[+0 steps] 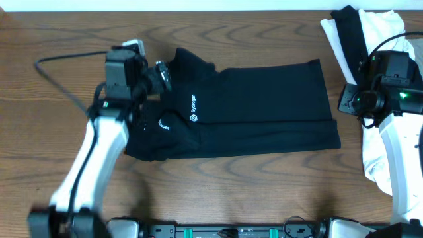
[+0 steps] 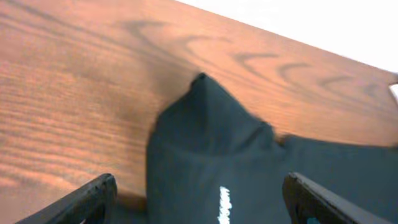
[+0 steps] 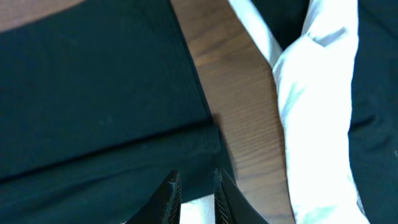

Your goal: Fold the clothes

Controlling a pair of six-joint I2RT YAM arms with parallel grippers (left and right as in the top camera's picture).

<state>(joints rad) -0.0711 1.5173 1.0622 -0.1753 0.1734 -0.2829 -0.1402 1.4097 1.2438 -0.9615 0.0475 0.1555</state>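
Observation:
A black garment with a small white logo and lettering lies flat across the middle of the table, folded into a long band. My left gripper hovers over its upper left part. In the left wrist view the fingers are wide open and empty, with the black fabric and its lettering between them. My right gripper hangs just off the garment's right edge. In the right wrist view its fingers are close together and hold nothing, above the garment's edge.
A pile of black and white garments lies at the far right, partly under the right arm; it also shows in the right wrist view. Bare wooden table surrounds the garment. The left arm's cable loops over the left side.

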